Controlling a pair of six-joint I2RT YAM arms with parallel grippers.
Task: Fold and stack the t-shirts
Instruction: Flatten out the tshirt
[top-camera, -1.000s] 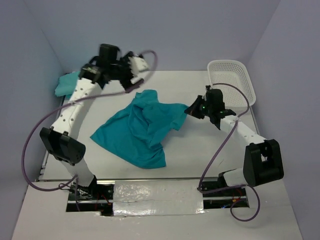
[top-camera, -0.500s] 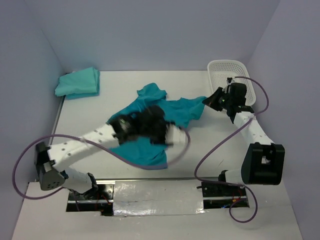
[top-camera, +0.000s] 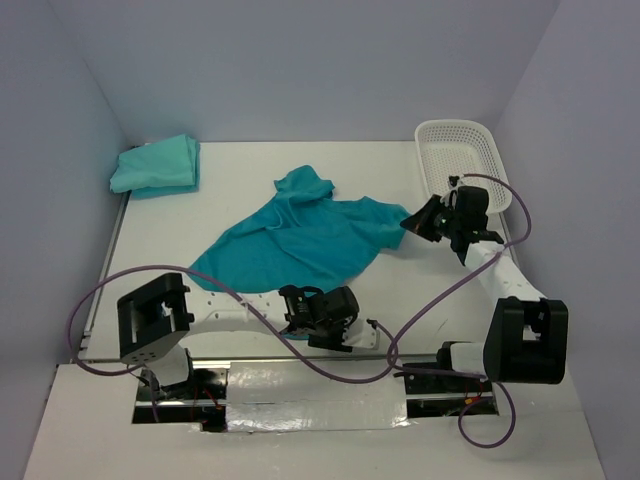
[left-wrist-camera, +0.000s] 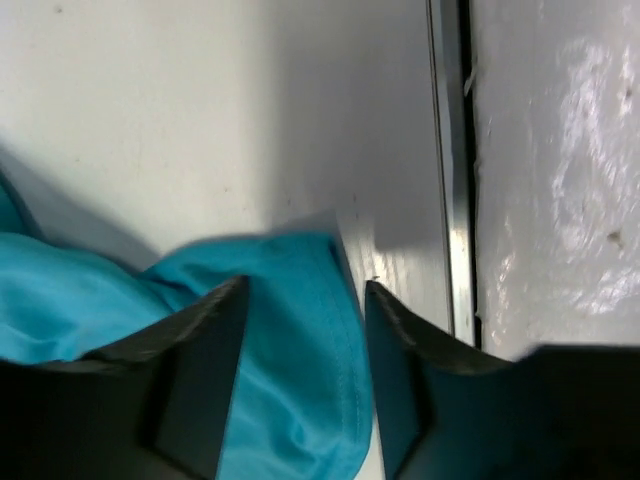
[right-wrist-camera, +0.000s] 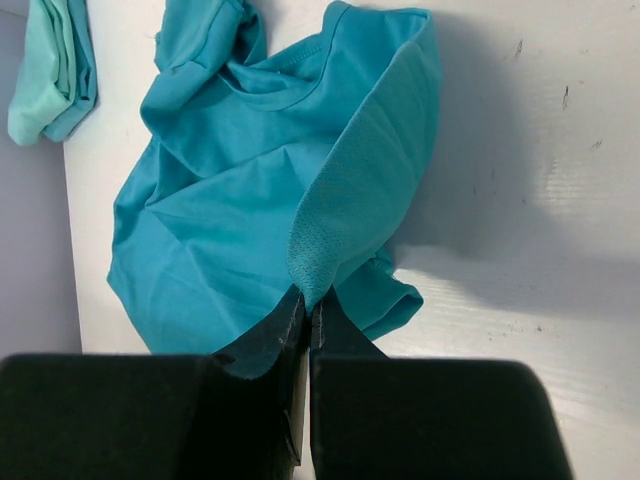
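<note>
Here right end effector (right-wrist-camera: 308, 298) pinches t-shirt (top-camera: 300, 245), open left end effector (left-wrist-camera: 305, 298) straddling its hem.

Robot lab test cell, not a home or shop. Plain lavender walls (top-camera: 320, 70) box in a white table (top-camera: 240, 175) on three sides. Two white arms (top-camera: 220, 310) are bolted at its near edge. Purple cables (top-camera: 488, 440) loop loose. Silver foil tape (top-camera: 310, 395) and bare wiring (top-camera: 205, 402) run along the front lip. Props: white lattice basket (top-camera: 462, 150), teal t-shirts (top-camera: 300, 240).
</note>
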